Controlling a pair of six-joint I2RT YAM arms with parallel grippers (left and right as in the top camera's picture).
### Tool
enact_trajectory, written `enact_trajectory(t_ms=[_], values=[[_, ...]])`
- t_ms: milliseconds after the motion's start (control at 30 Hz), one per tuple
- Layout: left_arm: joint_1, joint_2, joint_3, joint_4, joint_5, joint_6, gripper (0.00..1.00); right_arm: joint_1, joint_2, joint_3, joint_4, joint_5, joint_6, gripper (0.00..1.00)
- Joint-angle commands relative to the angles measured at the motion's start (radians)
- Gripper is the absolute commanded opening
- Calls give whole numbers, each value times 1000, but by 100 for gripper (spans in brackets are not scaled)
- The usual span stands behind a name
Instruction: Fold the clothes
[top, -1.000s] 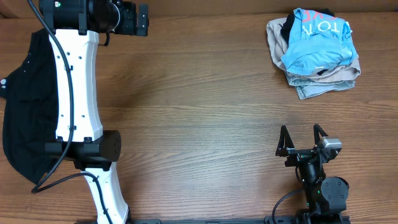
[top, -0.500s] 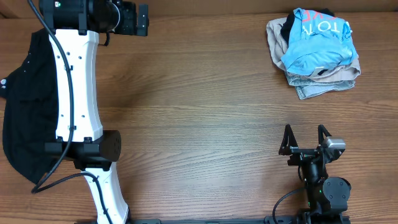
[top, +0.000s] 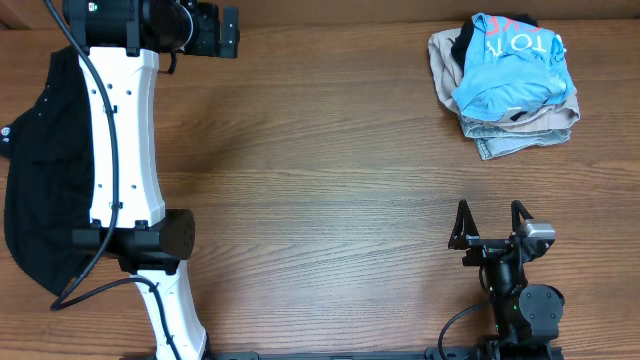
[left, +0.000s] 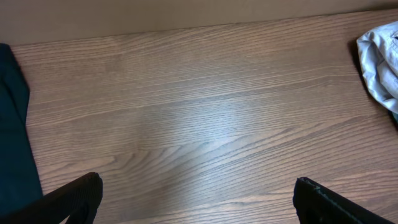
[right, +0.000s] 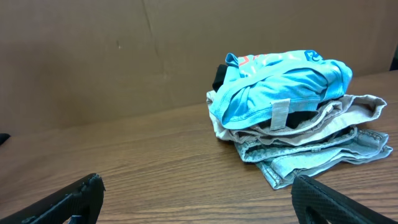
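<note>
Most of the way through, judging by the far right corner of the brown wood-grain table (top: 320, 180). Sitting there in one tidy stack: a light blue short-sleeved T-shirt (top: 510, 62) with white and red-orange lettering on top, over folded beige cloth (top: 442, 60) and pale denim (top: 500, 146).

Left to fold, as far as can be seen: a long black shirt (top: 35, 150) with a small white logo, lying loose and rumpled at the left edge, partly hidden under the white left arm (top: 120, 140).

Nothing held on either side. Left gripper (top: 218, 32) up at the far edge over bare wood, fingers spread as wide as they go. Right gripper (top: 488, 215) at the near right, well apart from the stack, fingers likewise wide and empty.

Probably next: drag the black shirt onto the bare middle, spread it flat, fold it, then add it to the stack
</note>
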Motion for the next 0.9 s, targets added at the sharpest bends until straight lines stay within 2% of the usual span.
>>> enact_trajectory(t_ms=[0, 267, 467, 667, 867], values=[[2, 16, -3, 2, 1, 19, 100, -2, -10, -11, 6, 12, -5, 100], [-26, -8, -3, 1, 1, 19, 100, -2, -10, -11, 6, 12, -4, 100], [-108, -135, -82, 5, 1, 19, 100, -2, -10, -11, 6, 12, -5, 100], [-179, -393, -492, 41, -1, 19, 100, -2, -10, -11, 6, 12, -5, 100], [-185, -626, -929, 298, -50, 24, 100, -2, -10, -11, 6, 12, -4, 100]])
